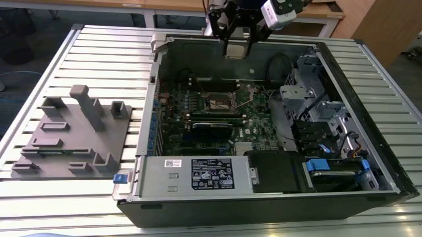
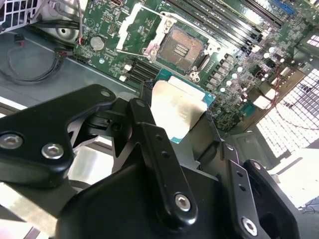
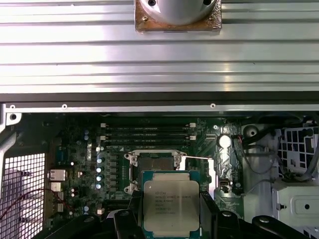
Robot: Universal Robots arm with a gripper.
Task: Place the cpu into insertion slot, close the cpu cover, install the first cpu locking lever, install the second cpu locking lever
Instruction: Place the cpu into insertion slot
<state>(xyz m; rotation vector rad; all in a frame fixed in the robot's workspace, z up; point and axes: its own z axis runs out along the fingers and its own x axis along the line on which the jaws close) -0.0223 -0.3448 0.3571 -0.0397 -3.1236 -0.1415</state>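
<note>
Gripper (image 1: 237, 48): clenched on the cpu (image 3: 171, 205), black fingers (image 3: 133, 211) pressing two opposite edges. It points downward from the arm, above the far wall of the open computer case (image 1: 264, 200).

The cpu: flat and level, dull silver-grey metal lid on a green substrate that shows at its border. It is held in the air, clear of the board, just to one side of the insertion slot (image 3: 154, 167).

The insertion slot: square, dark, with a silvery rim and nothing seated in it; fine contact pads show in the second wrist view. There is open air above it.

The cpu cover (image 2: 127, 30): thin silvery frame, swung open beside the slot.

Memory sticks (image 3: 147, 130): several long black strips, near the slot on the side away from the chip.

Case walls: black and grey sheet metal all round the board. A grey power supply (image 1: 194, 177) sits at the near edge.

Table (image 1: 99, 54): ribbed aluminium slats.

Fixture tray (image 1: 72, 143): grey, with moulded posts and pockets, at the exterior view's left, beside the case.
</note>
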